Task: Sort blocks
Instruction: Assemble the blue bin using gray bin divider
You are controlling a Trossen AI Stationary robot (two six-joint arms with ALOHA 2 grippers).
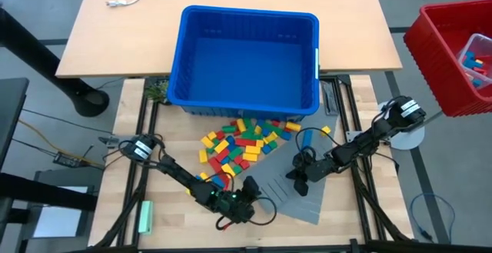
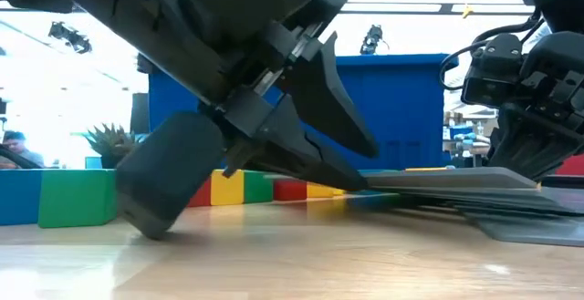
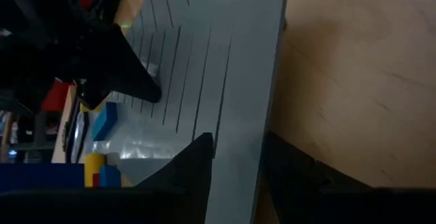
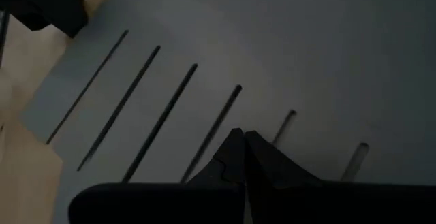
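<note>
The blocks (image 1: 240, 144), red, yellow, green and blue, lie in a loose heap on the wooden table in front of the blue bin (image 1: 244, 99). They also show in a row behind the arm in the low view (image 2: 233, 189). To the right of the heap lies a flat grey ridged panel (image 1: 298, 195). My left gripper (image 1: 250, 201) is part open at the panel's left edge. My right gripper (image 1: 301, 178) is shut, its tips on the panel's top face. My left gripper has the grey panel's edge (image 3: 237, 173) between its two fingers, one finger (image 3: 196, 161) over the ridged face and the other under it. It comes from the table's left, slanting down. The panel's left edge (image 2: 383, 181) is raised off the wood. My right gripper presses its shut fingertips (image 4: 240, 149) down on the panel's ridged top face (image 4: 204, 108). It comes slanting down from the table's right. The panel's right part (image 2: 511, 183) lies under it on more grey sheet.
A pale green bar (image 1: 144, 216) lies at the near left. A red bin (image 1: 453, 53) with a few blocks stands off the table at the far right. Bare wood lies along the near edge (image 2: 292, 254). One blue block (image 1: 305, 139) lies to the heap's right.
</note>
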